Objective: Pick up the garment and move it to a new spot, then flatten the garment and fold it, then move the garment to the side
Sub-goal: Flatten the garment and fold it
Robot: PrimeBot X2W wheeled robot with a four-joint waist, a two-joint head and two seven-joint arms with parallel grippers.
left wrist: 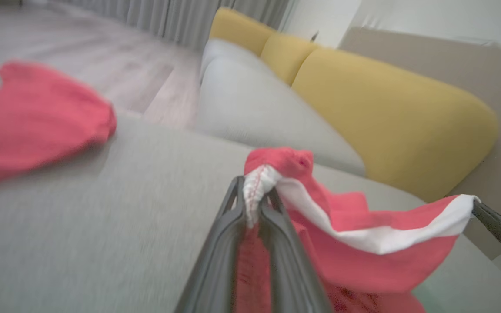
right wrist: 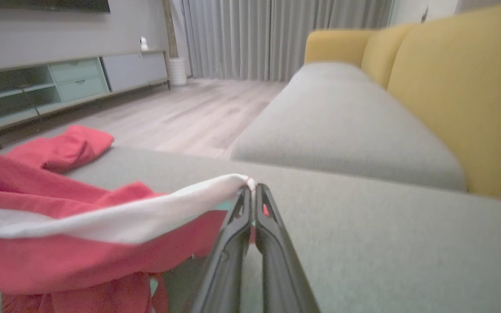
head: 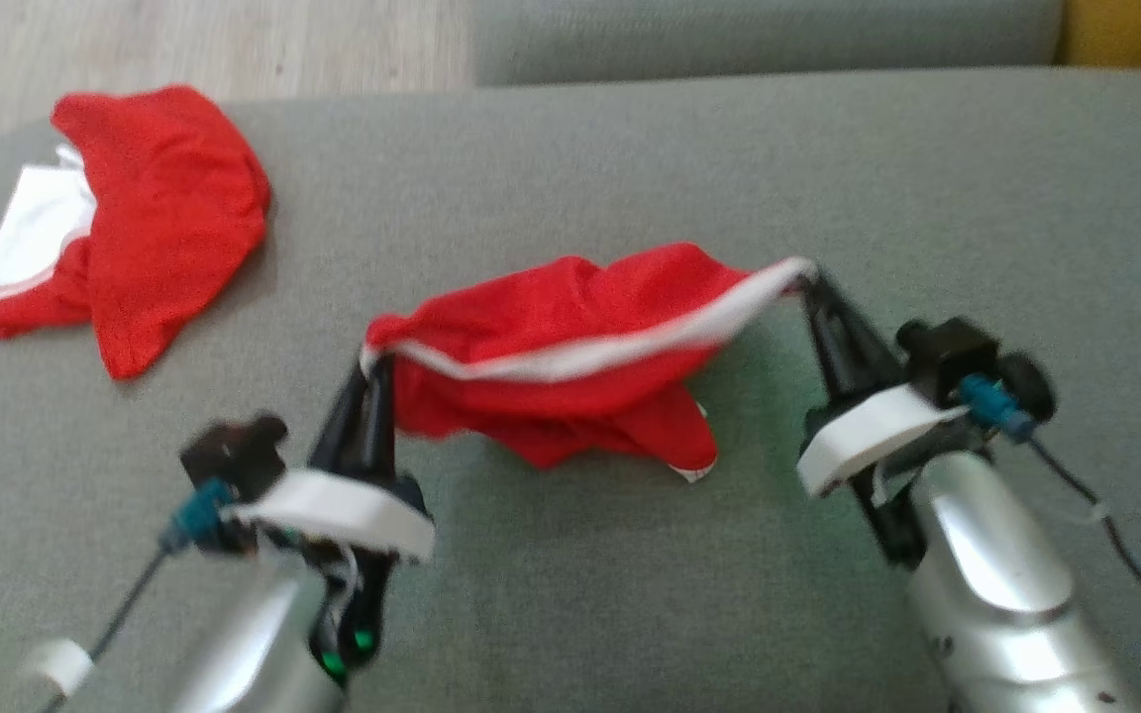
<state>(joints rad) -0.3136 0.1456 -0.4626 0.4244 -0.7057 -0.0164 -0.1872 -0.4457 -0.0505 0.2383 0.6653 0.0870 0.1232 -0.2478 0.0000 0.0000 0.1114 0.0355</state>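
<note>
**Q:** What is the cloth like, and where is it?

**A:** The garment (head: 551,327) is a thin red mesh piece with a smooth white band (head: 570,361) along one edge. It is stretched in the air over the middle of the grey seat cushion (head: 630,574). The band is pulled into a shallow sagging line and the red cloth bunches in loose folds below it. I cannot tell whether the lowest fold touches the cushion.

**Q:** How is it held?

**A:** There are two end effectors, each with two long, dark, tapering fingers. The left end effector (head: 377,361) is clamped together on one end of the band, which is crumpled between its tips in the left wrist view. The right end effector (head: 810,282) is pinched tight on the other end.

**Q:** What else is there, and how many?

**A:** A second red garment (head: 164,208) with white panels lies rumpled on the cushion's far left corner, so there are two garments in all. The cushion itself is a matte, finely woven fabric with rounded edges. Beyond it stand three plump yellow back cushions (left wrist: 394,117), and past its far edge is a pale wood-grain floor (head: 184,40).
</note>
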